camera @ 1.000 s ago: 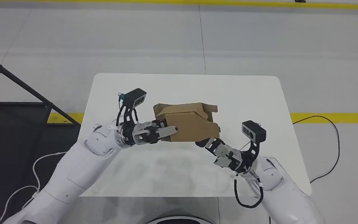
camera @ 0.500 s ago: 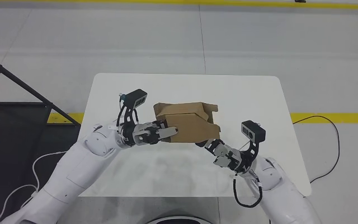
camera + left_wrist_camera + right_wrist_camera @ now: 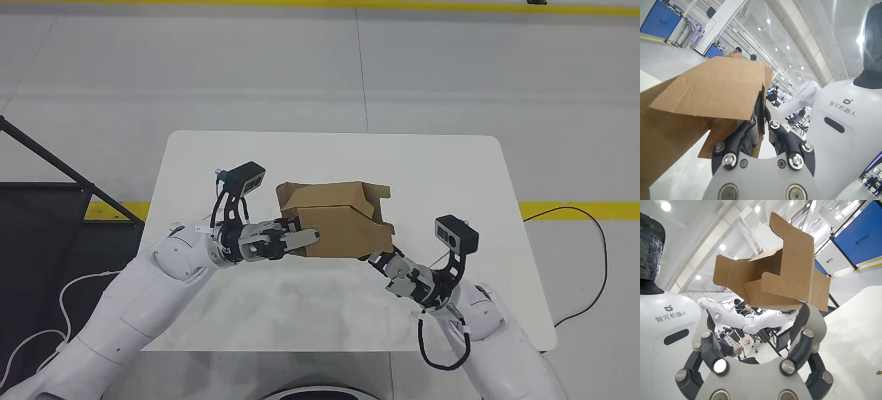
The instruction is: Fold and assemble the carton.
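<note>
The left gripper (image 3: 300, 238) comes in from the left and its fingers are pinched narrowly on a cardboard wall at the carton's left end; in the left wrist view the corrugated edge sits clamped between the two black fingers (image 3: 755, 106). The carton (image 3: 335, 215) is plain brown corrugated board, half formed: a boxy shell with a creased top panel, a loose flap sticking out at its far right corner, and edges that do not yet meet squarely. It is over the middle of the table, between the two grippers, and the right wrist view looks up into its open right end, where notched flaps overlap at angles. The right gripper (image 3: 385, 262) is at the carton's near right corner with its fingers spread wide, holding nothing; in its own view one ribbed fingertip (image 3: 803, 313) is right at the carton's lower edge, though I cannot tell whether it touches. The table (image 3: 450, 180) is white with rounded corners. A black mat (image 3: 40, 230) lies on the floor to its left, the floor (image 3: 300, 70) is pale grey, a yellow line (image 3: 580, 210) runs behind the table, and a black cable (image 3: 590, 260) loops at the right.
</note>
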Tool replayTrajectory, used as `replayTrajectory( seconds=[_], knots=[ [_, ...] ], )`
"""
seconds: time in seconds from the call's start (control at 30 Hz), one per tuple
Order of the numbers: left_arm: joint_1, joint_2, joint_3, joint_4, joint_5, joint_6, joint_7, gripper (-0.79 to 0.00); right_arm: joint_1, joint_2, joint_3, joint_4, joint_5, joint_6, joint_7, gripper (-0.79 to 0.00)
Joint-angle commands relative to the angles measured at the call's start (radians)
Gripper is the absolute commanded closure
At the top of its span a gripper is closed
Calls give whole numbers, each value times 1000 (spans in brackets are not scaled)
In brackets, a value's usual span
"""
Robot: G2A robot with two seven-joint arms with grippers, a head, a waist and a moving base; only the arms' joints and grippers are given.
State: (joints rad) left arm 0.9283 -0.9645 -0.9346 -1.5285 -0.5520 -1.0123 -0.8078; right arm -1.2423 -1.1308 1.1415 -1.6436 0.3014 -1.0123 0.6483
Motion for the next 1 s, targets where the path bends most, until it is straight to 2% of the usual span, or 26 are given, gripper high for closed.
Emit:
replayTrajectory(
  seconds=[0.0, 0.63, 0.77, 0.97],
  knots=[
    [0, 0, 0, 0, 0, 0, 0, 0, 0, 0, 0, 0, 0, 0, 0, -785],
    [0, 0, 0, 0, 0, 0, 0, 0, 0, 0, 0, 0, 0, 0, 0, -785],
    [0, 0, 0, 0, 0, 0, 0, 0, -10, 0, 1, -22, -31, 29, -20, -785],
    [21, -4, -13, -22, 38, 34, 45, 0, -16, 1, -8, -42, -39, 34, -14, -785]
  ],
)
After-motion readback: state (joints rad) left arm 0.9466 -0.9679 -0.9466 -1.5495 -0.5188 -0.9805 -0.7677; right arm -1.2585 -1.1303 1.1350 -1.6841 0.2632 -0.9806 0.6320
